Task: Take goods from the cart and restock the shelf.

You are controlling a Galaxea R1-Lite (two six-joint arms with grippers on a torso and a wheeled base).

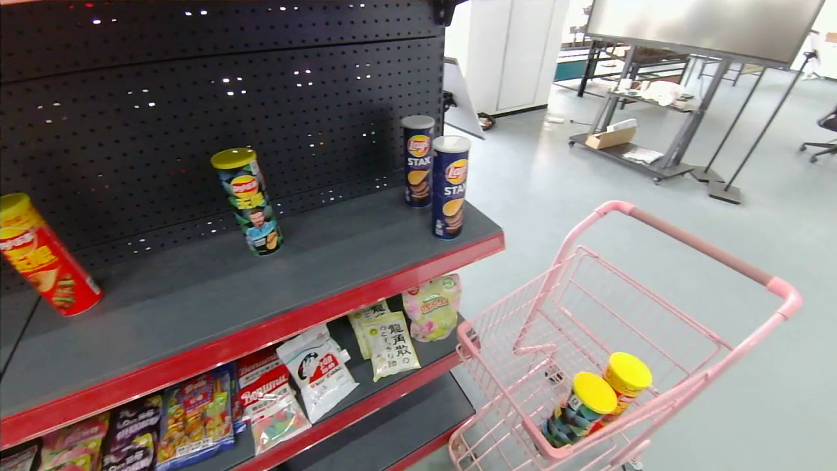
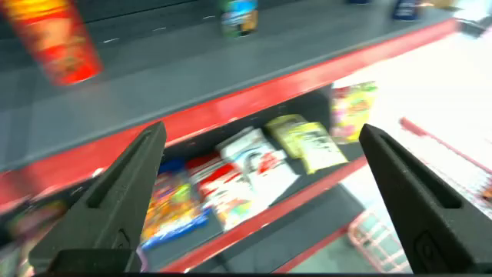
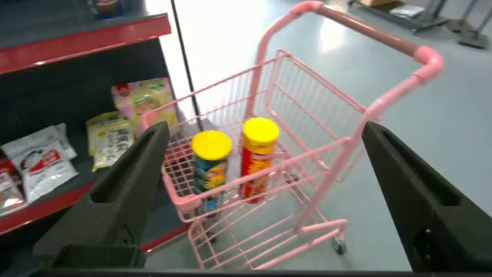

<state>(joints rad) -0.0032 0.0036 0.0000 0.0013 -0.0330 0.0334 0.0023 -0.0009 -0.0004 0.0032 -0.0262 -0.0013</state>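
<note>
Your next grasp turns on the cart [image 3: 369, 31]: it stands on your right, so the right gripper [image 3: 265, 131] is the nearer one. It faces the basket with its jaws spread wide and nothing between them. Two cans with yellow lids stand side by side in the near end of the basket, the green can [image 3: 211, 169] beside the red-bodied can [image 3: 259, 158], touching or nearly so. Both stand upright, long axis vertical, and they lie below and ahead of the right gripper, lids facing up toward it. The pink wire wall sits close against them on the near side, so judge a descent from above as cleaner than one from the side. The left gripper [image 2: 263, 132] is also released and empty, and it faces the shelf [image 1: 340, 248], with the snack bags [image 2: 246, 169] of the lower tier in front of it. The upper board is flat, dark grey with a red front lip. It carries a red tube [image 1: 39, 255] at the left, a green tube [image 1: 247, 199] in the middle and two blue tubes [image 1: 435, 173] at the right end, with bare board between them. Beyond the cart lie a pale grey floor [image 1: 654, 216] and a metal rack [image 1: 654, 111], well apart.
</note>
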